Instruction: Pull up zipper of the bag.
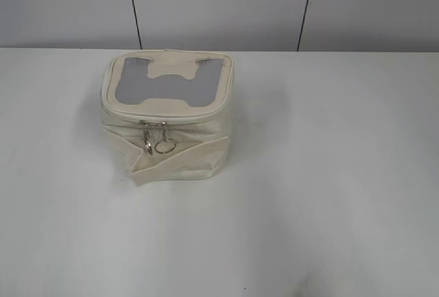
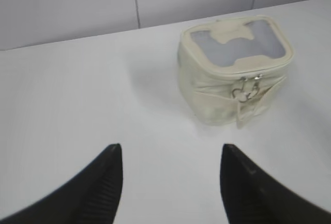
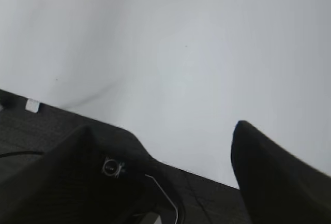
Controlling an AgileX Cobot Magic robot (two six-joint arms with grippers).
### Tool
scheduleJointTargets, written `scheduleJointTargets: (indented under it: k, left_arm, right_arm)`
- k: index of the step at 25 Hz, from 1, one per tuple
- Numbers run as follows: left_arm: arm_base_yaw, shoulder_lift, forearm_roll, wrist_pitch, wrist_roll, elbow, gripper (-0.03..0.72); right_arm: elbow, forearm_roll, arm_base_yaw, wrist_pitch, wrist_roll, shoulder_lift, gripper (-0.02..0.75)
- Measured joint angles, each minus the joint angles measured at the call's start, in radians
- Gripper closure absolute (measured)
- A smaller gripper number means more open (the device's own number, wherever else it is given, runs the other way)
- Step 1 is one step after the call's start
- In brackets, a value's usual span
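Note:
The cream-beige bag [image 1: 168, 115] stands on the white table, left of centre in the exterior view, with a grey H-shaped panel on its beige lid. Its zipper [image 1: 156, 120] runs around the lid rim, and two silver ring pulls [image 1: 159, 145] hang together on the front face. A flat strap [image 1: 180, 154] crosses the front. The bag also shows in the left wrist view [image 2: 235, 69]. My left gripper [image 2: 170, 154] is open and empty, well short of the bag. My right gripper [image 3: 163, 131] is open and empty over the table's near edge. Neither arm shows in the exterior view.
The white table [image 1: 329, 194] stretches wide around the bag. A grey panelled wall [image 1: 219, 5] stands behind it. The right wrist view shows the table's front edge [image 3: 181, 167] with dark floor below.

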Motion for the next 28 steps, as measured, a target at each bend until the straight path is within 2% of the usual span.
scheduleJointTargets:
  k: [3,6,10,17,28]
  left_arm:
    - [0.000,-0.103,0.067,0.045,-0.034,0.069,0.228]
    - [0.000,-0.171,0.076,0.080,-0.052,0.153,0.228]
    - [0.000,-0.221,0.103,0.076,-0.063,0.183,0.228]
    - [0.000,-0.246,0.113,0.013,-0.068,0.211,0.246]
    - [0.000,-0.248,0.113,0.010,-0.070,0.211,0.306]
  right_arm:
    - [0.012,-0.070,0.000,0.053,0.051,-0.150,0.103]
    - [0.016,-0.109,0.000,0.088,0.084,-0.288,0.103]
    - [0.016,-0.168,0.000,0.093,0.138,-0.437,0.104]
    - [0.050,-0.211,0.000,0.037,0.144,-0.461,0.139]
    - [0.052,-0.212,0.000,0.026,0.143,-0.461,0.142]
